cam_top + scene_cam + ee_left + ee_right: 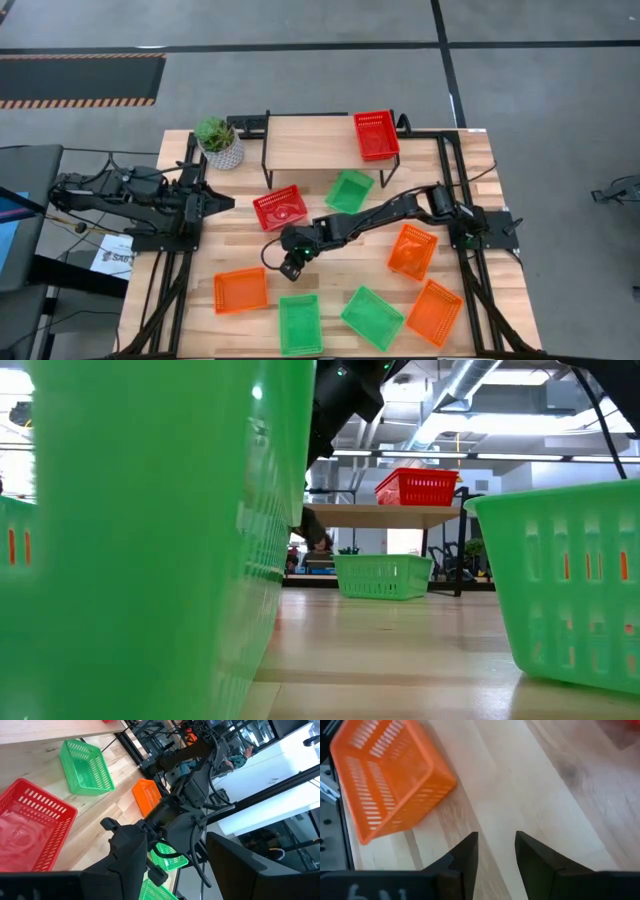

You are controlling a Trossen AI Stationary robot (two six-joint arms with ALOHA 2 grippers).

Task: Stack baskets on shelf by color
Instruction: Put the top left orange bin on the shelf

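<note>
Fingers [470,852] of the right gripper [292,266] stand slightly apart over bare table [530,790], clamped on nothing — an orange basket [385,780] lies just beside. In the low view a near green basket [150,540] blocks most of the scene. The right arm reaches across the table's middle, wrist bent down. One red basket [376,134] sits on the shelf [305,142]; another red basket [280,209] lies in front. The left gripper [222,202] waits at the left edge — its fingers are partly parted.
</note>
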